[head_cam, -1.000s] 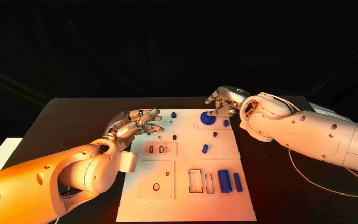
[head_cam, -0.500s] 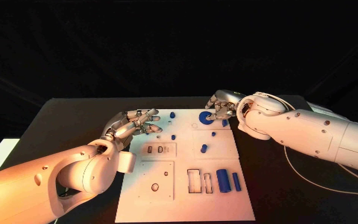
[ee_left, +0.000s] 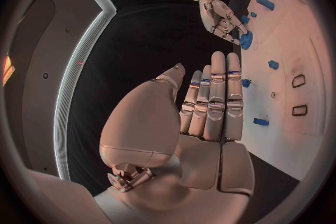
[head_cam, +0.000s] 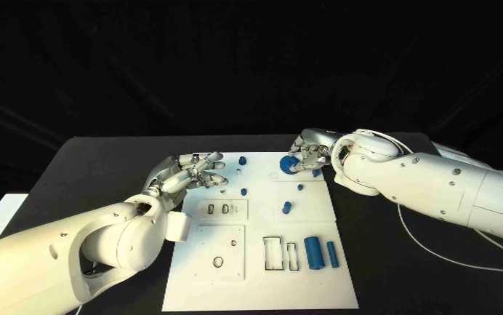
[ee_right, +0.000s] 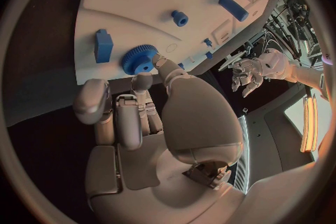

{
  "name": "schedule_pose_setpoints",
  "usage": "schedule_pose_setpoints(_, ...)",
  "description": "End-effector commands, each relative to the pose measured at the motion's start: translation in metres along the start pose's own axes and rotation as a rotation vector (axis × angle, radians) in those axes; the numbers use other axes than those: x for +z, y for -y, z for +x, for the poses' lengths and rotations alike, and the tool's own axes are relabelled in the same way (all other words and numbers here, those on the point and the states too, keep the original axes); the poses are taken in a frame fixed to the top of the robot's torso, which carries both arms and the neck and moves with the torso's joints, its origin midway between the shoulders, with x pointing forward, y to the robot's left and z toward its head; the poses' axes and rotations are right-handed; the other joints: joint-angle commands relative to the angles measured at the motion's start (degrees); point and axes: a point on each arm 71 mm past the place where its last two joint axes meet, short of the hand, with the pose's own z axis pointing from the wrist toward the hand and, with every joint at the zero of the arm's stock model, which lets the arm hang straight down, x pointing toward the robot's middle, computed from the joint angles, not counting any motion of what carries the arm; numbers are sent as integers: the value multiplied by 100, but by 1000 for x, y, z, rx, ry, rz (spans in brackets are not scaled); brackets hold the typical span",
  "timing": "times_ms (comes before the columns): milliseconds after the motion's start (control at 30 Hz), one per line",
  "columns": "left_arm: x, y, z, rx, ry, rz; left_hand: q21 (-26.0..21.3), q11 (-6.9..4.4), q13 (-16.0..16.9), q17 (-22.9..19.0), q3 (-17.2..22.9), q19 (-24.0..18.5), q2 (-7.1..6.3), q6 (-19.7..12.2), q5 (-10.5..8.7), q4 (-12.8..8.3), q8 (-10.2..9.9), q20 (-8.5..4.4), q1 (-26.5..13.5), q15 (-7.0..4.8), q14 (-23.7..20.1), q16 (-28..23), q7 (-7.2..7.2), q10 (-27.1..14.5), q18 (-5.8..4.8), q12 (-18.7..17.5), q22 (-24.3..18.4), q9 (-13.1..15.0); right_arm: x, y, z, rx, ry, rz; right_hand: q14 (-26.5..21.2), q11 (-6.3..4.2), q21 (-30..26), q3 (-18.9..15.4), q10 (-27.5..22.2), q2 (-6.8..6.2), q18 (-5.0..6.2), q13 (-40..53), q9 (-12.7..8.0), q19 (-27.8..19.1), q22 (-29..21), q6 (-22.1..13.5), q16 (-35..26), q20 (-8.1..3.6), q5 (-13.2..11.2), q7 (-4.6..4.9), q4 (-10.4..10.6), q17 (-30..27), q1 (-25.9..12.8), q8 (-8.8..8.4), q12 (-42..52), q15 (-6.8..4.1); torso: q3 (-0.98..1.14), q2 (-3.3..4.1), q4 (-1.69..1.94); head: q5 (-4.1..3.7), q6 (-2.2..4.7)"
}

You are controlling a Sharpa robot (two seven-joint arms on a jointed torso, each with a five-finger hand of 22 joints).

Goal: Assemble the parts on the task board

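The white task board (head_cam: 262,271) lies in the middle of the table. A blue gear (head_cam: 288,164) lies flat near its far edge. My right hand (head_cam: 311,153) is over the gear (ee_right: 140,59), one fingertip (ee_right: 161,61) touching its rim and the thumb close beside it. I cannot tell whether the gear is gripped. My left hand (head_cam: 195,172) hovers over the board's far left edge. In the left wrist view its fingers (ee_left: 213,95) lie straight, side by side, and hold nothing.
A blue block (ee_right: 103,45) lies beside the gear. Small blue pegs (head_cam: 242,161) (head_cam: 287,208) dot the board's middle. A blue cylinder (head_cam: 312,248) and a slim blue bar (head_cam: 332,254) lie near its front right, next to empty slots (head_cam: 273,254).
My right hand has come down and closer to the blue gear. My left hand has stayed where it was.
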Motion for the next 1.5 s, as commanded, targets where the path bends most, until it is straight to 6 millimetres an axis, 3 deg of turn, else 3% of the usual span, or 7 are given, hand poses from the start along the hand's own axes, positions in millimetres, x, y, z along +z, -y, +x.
schedule_pose_setpoints(33, 1, 1, 3, -12, -24, 5, 26, 26, -3, 5, 1, 18, 52, -13, 18, -39, -39, 1, 9, 1, -30, 30, 6, -30, 63, -26, 7, 2, 1, -1, 3, -27, -22, -1, 402, 4, 41, -33, 42, -7, -55, 20, 8, 25, 8, 38, 22, 15, 29, -4, 11, 361, 54, 30, 48, 44, 3, 3, 1, 5, -5)
schedule_pose_setpoints(567, 1, 0, 2, -12, -24, 3, 26, 26, -3, 5, 1, 18, 52, -13, 18, -39, -39, 1, 9, 1, -30, 30, 6, -30, 63, -26, 7, 2, 6, -3, 6, -129, -3, -2, 408, -12, 96, 33, 174, 60, -66, 418, 34, 42, 85, 139, 59, 7, 36, -16, -33, 411, 192, 98, 400, 33, -1, 6, 4, 5, -48)
schedule_pose_setpoints(933, 1, 0, 2, -12, -25, 2, 26, 26, -3, 5, 1, 18, 52, -13, 18, -39, -39, 1, 9, 1, -30, 30, 6, -30, 63, -26, 7, 2, 4, -9, 5, -166, 59, -45, 428, -136, 192, 366, 375, 226, -86, 922, 159, 80, 230, 685, 142, -63, -230, -166, -179, 547, 439, 439, 841, -60, -5, 6, 11, 3, -48)
schedule_pose_setpoints(1033, 1, 0, 2, -12, -25, 2, 26, 26, -3, 5, 1, 18, 52, -13, 18, -39, -39, 1, 9, 1, -30, 30, 6, -30, 63, -26, 7, 2, 3, -14, 4, -166, 101, -72, 432, -177, 236, 498, 481, 287, -99, 1098, 195, 110, 304, 809, 160, -94, -299, -215, -227, 578, 501, 516, 1008, -94, -5, 6, 10, 2, -41)
schedule_pose_setpoints(1200, 1, 0, 2, -13, -26, 2, 26, 26, -3, 5, 1, 18, 52, -13, 18, -39, -39, 1, 9, 1, -30, 30, 6, -30, 63, -26, 7, 2, 0, -25, 1, -125, 170, -122, 435, -215, 297, 630, 619, 310, -119, 1327, 229, 158, 401, 875, 172, -130, -173, -256, -178, 596, 374, 561, 1217, -127, -6, 7, 13, 8, -26)
schedule_pose_setpoints(1500, 1, 1, 0, -11, -22, 2, 29, 26, -3, 25, 10, 19, 55, -11, 16, -48, -40, 0, 13, 1, -35, 36, 6, -27, 63, -29, 8, 4, 2, -57, 3, -44, 183, -184, 434, -203, 323, 693, 605, 275, -125, 1333, 232, 175, 435, 801, 173, -142, -188, -244, -62, 596, 153, 520, 1182, -128, -31, 19, 48, -12, 3)
